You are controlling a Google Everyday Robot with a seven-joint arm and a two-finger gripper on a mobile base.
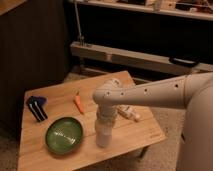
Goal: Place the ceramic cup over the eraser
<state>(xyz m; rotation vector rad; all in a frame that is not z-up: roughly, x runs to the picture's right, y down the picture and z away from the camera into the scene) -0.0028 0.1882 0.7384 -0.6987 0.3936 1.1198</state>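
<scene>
On the wooden table (pixel 145 132), the eraser (pixel 36 107), a dark block with pale stripes, lies near the left edge at about nine to ten o'clock from the table's middle, bare and uncovered, with nothing touching it. The green bowl (pixel 64 135) sits at about eight o'clock, near the front edge, and the small orange carrot (pixel 79 102) lies at about eleven o'clock, between the eraser and the arm but apart from both. Right of the bowl, at about five o'clock, the gripper (pixel 103 134) points straight down on the end of the white arm (pixel 150 95), though how high it is over the tabletop cannot be told. Whether it is spread or clamped cannot be told either. The pale cylinder at its low end is most likely the ceramic cup (pixel 102 142), though it blends into the white wrist and a firm grasp cannot be confirmed. A whitish tube-like object (pixel 129 113) lies at about three o'clock, just beside the arm. By this showing the task is at its early stage: the gripper is at the cup, well apart from the eraser, and nothing covers the eraser. What is left is the larger part: raise the cup, carry it toward ten o'clock past the bowl and carrot, and lower it over the eraser.
</scene>
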